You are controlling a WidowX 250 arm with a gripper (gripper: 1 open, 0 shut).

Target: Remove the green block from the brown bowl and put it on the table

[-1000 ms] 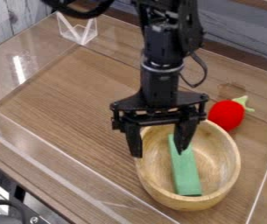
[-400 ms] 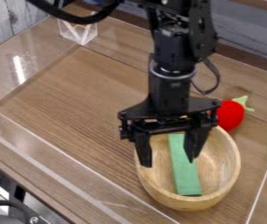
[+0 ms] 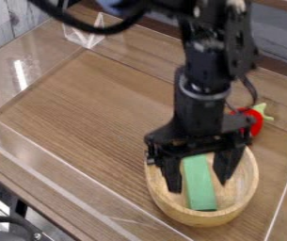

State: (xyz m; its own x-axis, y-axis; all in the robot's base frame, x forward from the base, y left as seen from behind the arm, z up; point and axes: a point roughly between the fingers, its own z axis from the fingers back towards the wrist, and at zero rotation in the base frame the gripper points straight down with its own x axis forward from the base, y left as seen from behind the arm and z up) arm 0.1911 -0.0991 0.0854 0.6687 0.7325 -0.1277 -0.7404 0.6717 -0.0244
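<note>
A single camera watched my workspace from outside the table's (image 3: 71, 104) near edge, raised above it and angled downward toward the far edge. It sat fairly close, so the near corner's clear acrylic wall (image 3: 33, 155) filled the lower left, and my arm (image 3: 209, 56) ran out past the top of the view.

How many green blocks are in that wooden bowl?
1. The green block lies inside the brown bowl, partly behind the open gripper; nothing suggests another hidden one.
</note>
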